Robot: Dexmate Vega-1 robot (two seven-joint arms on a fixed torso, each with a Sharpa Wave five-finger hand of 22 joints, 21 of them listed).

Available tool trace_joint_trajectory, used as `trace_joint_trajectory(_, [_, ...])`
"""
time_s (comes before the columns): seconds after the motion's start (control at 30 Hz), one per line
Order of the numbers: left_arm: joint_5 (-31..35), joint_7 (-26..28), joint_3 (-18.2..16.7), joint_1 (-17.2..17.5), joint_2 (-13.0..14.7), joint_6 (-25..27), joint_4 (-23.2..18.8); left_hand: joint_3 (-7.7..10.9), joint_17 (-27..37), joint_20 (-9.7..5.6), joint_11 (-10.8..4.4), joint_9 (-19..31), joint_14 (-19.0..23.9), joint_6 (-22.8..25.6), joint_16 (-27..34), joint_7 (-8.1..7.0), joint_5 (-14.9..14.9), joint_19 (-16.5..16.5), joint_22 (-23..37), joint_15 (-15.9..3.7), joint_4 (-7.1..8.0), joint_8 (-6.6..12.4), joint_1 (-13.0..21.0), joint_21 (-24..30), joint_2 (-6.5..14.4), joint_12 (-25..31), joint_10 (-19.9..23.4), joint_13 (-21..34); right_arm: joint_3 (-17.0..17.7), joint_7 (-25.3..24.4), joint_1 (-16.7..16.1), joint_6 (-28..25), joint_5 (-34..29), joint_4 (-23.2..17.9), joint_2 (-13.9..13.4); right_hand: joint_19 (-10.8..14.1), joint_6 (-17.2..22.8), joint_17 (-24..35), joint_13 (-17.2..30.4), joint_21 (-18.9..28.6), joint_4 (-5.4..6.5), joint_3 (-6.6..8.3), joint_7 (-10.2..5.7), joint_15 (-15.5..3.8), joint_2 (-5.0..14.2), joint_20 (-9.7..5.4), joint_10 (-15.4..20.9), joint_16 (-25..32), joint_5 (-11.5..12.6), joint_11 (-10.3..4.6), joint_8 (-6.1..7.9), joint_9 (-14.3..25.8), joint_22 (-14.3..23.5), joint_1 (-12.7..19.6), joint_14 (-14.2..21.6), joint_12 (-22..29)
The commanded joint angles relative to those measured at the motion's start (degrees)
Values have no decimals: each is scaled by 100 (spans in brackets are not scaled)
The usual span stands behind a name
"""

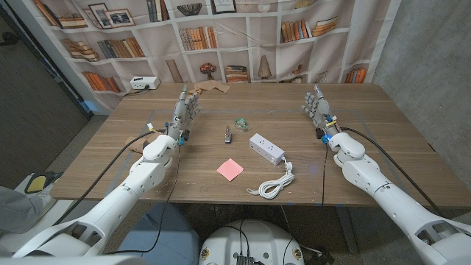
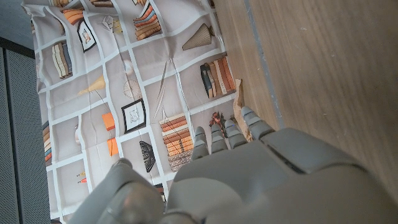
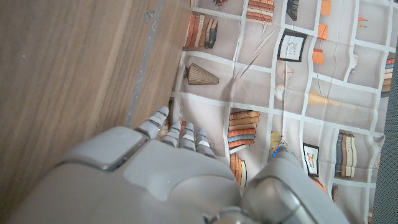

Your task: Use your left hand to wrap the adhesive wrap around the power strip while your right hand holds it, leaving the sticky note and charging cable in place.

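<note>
Lying at the middle of the surface (image 1: 383,132), the white strip (image 1: 266,148) sits at an angle, its cord running to a coiled cable (image 1: 272,186) nearer the front edge. Just left of that coil lies the pink note (image 1: 229,168), apart from both. Behind the strip, a small greenish wrap roll (image 1: 241,122) rests on the wood, and a small dark object (image 1: 228,134) stands just beside it; what that object is cannot be told. Both hands are well apart from these things, raised with fingers extended and holding nothing: the left hand (image 1: 185,112) off to the left of the group, the right hand (image 1: 318,107) off to the right. A bookshelf-print backdrop (image 1: 243,37) hangs behind the surface
</note>
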Motion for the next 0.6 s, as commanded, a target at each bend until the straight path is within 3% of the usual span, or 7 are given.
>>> trace_joint_trajectory(0.03, [-33, 52, -44, 135, 56, -23, -155, 31, 18, 1, 2, 9, 31, 3, 27, -38, 28, 42, 15, 6, -3, 22, 67, 24, 16, 41, 57, 16, 23, 2, -76, -69, 82, -120, -19, 30, -48, 16, 27, 33, -10, 33, -11, 12, -8, 17, -3, 30, 31, 50, 29, 23, 7, 52, -35, 25])
trace_joint_trajectory(0.43, [29, 111, -113, 220, 100, -198, -180, 28, 19, 0, 9, 10, 30, 10, 25, -39, 22, 36, 15, 6, -9, 15, 74, 21, 25, 39, 66, 16, -38, -47, -72, -51, -63, -192, -54, 18, -59, 15, 27, 32, -21, 30, -19, 8, -8, 27, -12, 24, 27, 55, 26, 23, 7, 60, -55, 24])
trace_joint_trajectory(0.6, [215, 227, -102, 255, 163, -279, -212, 25, 19, 1, 4, 10, 33, 27, 26, -36, 19, 32, 15, 5, -12, 18, 78, 19, 28, 38, 68, 16, -81, -71, -73, -9, -205, -251, -109, -67, -96, 7, 26, 9, -97, 66, -23, 31, 14, 23, -66, -33, 21, 38, 24, 22, 6, 174, -235, 11])
